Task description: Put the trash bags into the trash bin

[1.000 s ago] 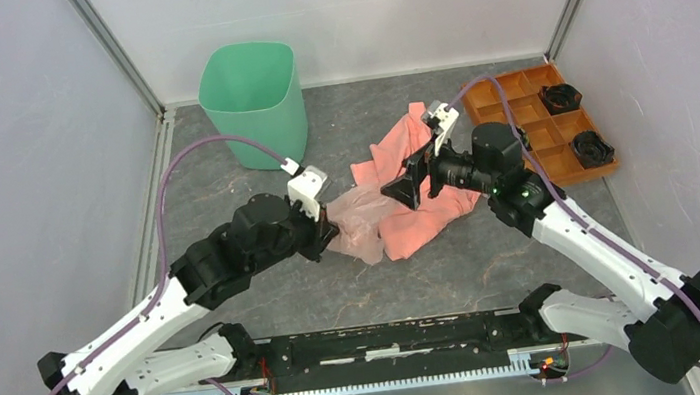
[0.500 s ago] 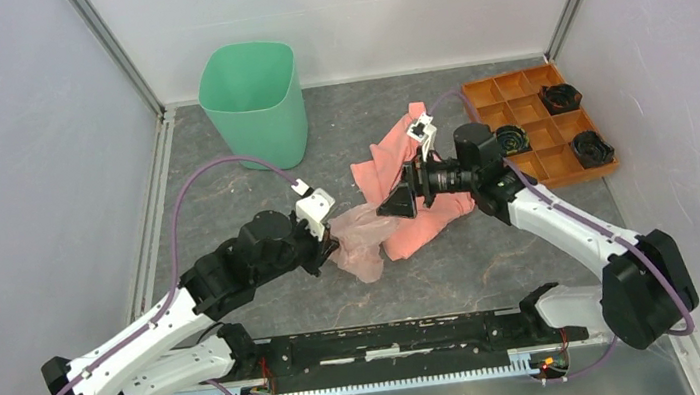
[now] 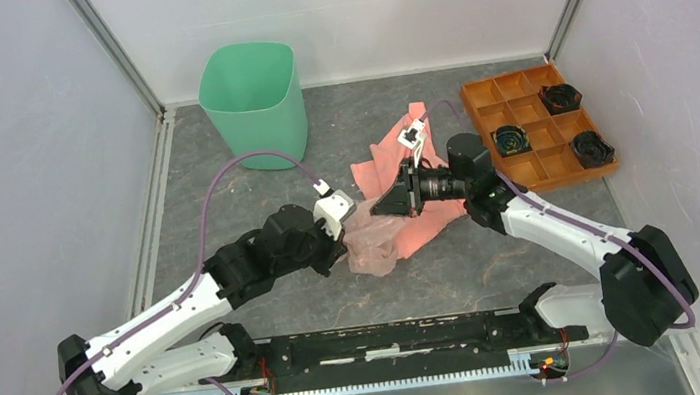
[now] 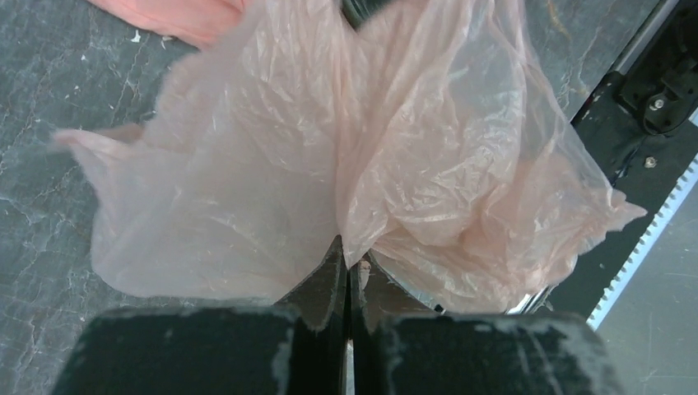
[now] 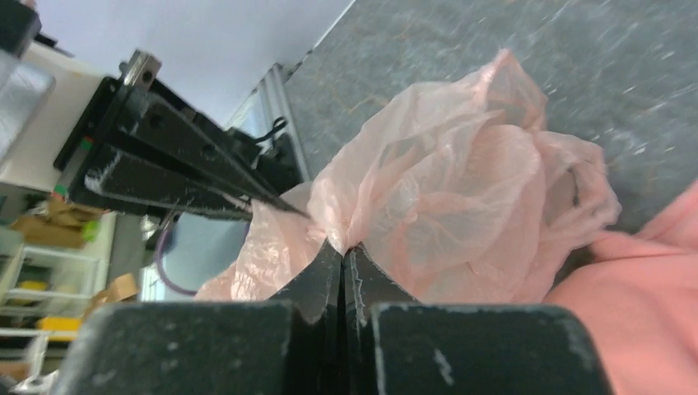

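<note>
**A:** From above, where does it stand?

**B:** The trash bag [image 3: 372, 247] is bunched mid-table against the salmon cloth [image 3: 392, 162], well apart from the trash bin [image 3: 253, 98] at the back, just left of centre. Both arms are on it. If they pull apart, I'd expect the thin film to tear or slip free.

**A:** And the containers?

**B:** Nothing shows inside the bin. The orange tray [image 3: 525, 83] holds three black round parts [image 3: 560, 96], each in its own compartment.

**A:** Left wrist?

**B:** The left gripper [image 4: 346, 257] is pinched tight on a fold of the bag.

**A:** Right wrist?

**B:** The right gripper [image 5: 343, 251] is clamped on another fold, with the cloth just beside it. The cloth could drag along.
</note>
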